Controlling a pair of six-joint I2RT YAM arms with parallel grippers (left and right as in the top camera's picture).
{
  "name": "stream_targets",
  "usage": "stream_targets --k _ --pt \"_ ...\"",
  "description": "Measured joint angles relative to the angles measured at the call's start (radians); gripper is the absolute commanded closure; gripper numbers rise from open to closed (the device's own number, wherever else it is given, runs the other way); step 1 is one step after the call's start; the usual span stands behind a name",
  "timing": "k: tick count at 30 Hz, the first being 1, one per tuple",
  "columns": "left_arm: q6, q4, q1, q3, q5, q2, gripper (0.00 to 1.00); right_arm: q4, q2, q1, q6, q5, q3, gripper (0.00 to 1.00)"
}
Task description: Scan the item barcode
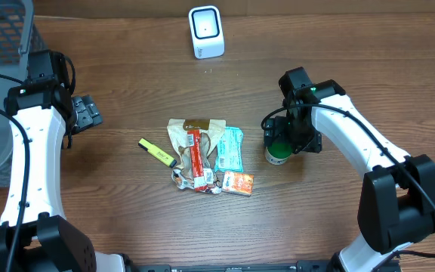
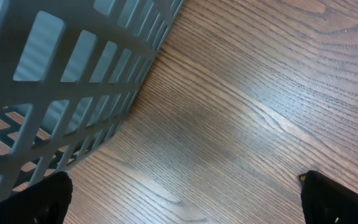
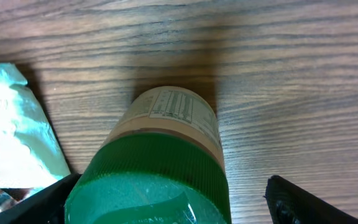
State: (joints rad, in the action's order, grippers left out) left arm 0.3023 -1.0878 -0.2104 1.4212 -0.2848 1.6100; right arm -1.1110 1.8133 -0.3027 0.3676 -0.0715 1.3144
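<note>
A small jar with a green lid point(image 1: 278, 154) and a tan printed label point(image 3: 176, 115) stands upright on the wooden table, right of a pile of snack packets. My right gripper point(image 1: 283, 142) hangs over it, open, with the lid point(image 3: 154, 186) between its fingers. The left finger sits close against the lid and the right fingertip point(image 3: 303, 205) stands clear of it. The white barcode scanner point(image 1: 205, 32) stands at the far edge of the table. My left gripper point(image 1: 87, 113) is open and empty over bare wood point(image 2: 188, 205), far left.
A pile of packets point(image 1: 202, 155) lies mid-table, with a teal one point(image 3: 14, 130) beside the jar and an orange one point(image 1: 238, 183) in front. A yellow highlighter point(image 1: 156, 153) lies left of the pile. A grey slotted basket point(image 2: 61, 81) stands at the far left.
</note>
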Motion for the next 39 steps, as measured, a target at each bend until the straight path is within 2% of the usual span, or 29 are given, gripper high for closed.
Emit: stream_targets --k 9,19,39 --pt "0.0 0.0 0.0 0.0 0.0 0.0 0.0 0.02 0.0 -0.016 0.104 -0.001 0.0 0.07" --pt "0.0 0.0 0.0 0.0 0.0 0.0 0.0 0.046 0.0 -0.089 0.123 0.039 0.0 0.06" --pt "0.0 0.0 0.0 0.0 0.0 0.0 0.0 0.104 0.0 -0.092 0.138 0.055 -0.034 0.05"
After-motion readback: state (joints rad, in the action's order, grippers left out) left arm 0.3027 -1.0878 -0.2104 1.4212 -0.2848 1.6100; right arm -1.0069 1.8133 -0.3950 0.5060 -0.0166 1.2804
